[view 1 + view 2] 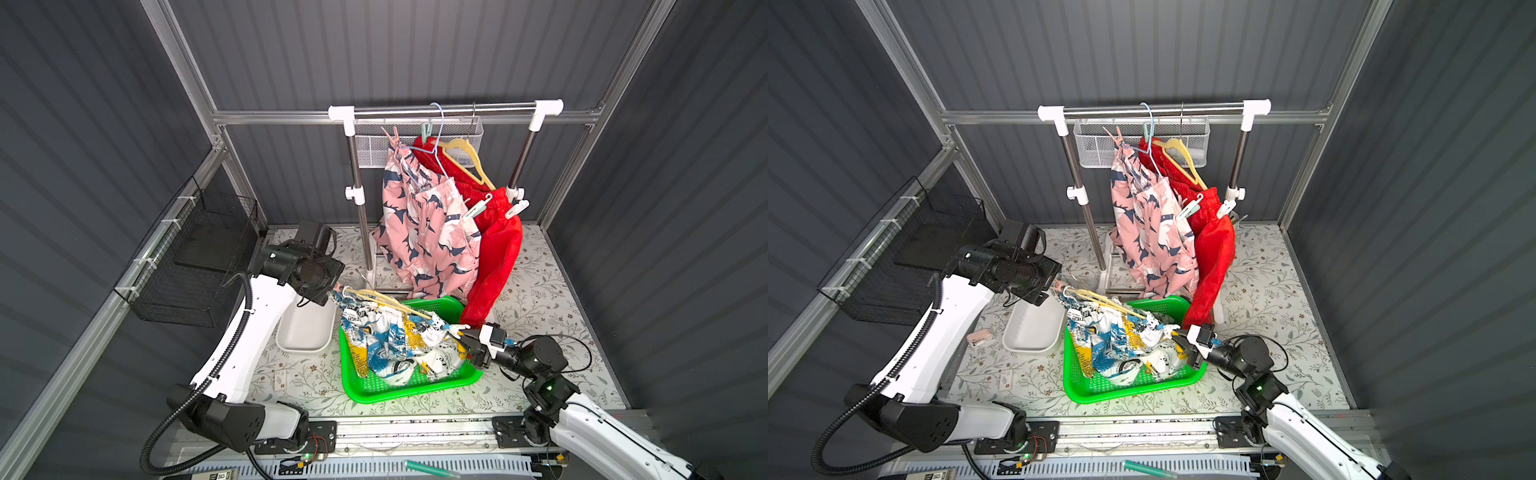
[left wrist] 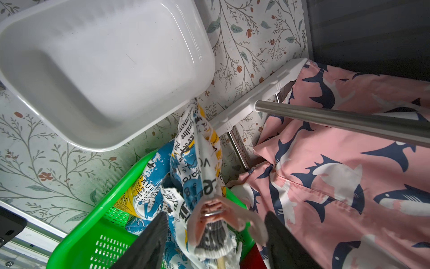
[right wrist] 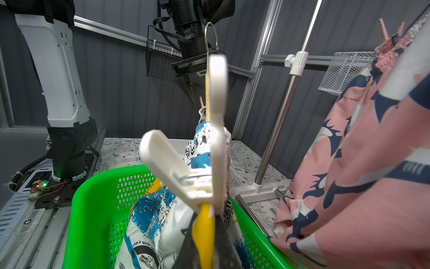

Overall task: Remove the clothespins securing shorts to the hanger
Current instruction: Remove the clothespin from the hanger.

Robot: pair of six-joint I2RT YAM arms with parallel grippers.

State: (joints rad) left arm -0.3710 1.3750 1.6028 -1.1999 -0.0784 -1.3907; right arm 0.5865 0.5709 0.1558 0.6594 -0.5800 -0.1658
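Note:
The white shorts with yellow-blue print (image 1: 399, 340) hang stretched on a cream hanger (image 1: 374, 297) over the green basket. At one end of the hanger a pink clothespin (image 2: 214, 216) pinches the waistband. My left gripper (image 2: 216, 215) stands open around it, one dark finger (image 2: 149, 244) on either side. A white clothespin (image 3: 216, 139) clamps the other end. Just below it my right gripper (image 3: 207, 216) is shut on the printed shorts. On the rack hang the pink print shorts (image 1: 424, 232) and the red shorts (image 1: 496, 249), pinned with a mint clothespin (image 1: 478, 208) and a white one (image 1: 515, 208).
A green basket (image 1: 365, 390) sits at the middle front, with a white tub (image 1: 307, 332) on its left. The steel rack (image 1: 444, 110) stands behind, with a white mesh basket (image 1: 374, 145) on the wall behind it. A black wire basket (image 1: 195, 257) hangs on the left wall.

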